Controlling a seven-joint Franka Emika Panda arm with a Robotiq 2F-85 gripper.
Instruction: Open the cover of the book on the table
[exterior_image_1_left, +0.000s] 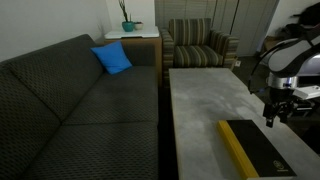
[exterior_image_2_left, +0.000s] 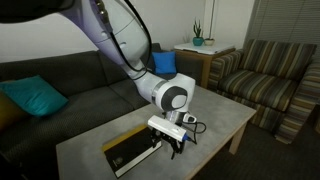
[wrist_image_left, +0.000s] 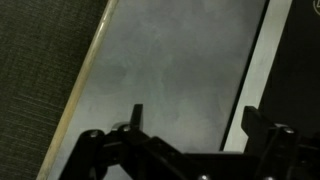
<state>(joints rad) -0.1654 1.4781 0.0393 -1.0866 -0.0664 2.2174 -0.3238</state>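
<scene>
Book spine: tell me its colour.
Yellow spine, clearest in an exterior view.

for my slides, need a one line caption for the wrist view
Open gripper above the grey table, book at right, floor at left.

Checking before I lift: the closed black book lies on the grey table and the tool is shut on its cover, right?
No. The tool is open and grips nothing: the wrist view shows its fingers spread over the table, with the cover off to one side. The book does lie closed on the grey table.
</scene>
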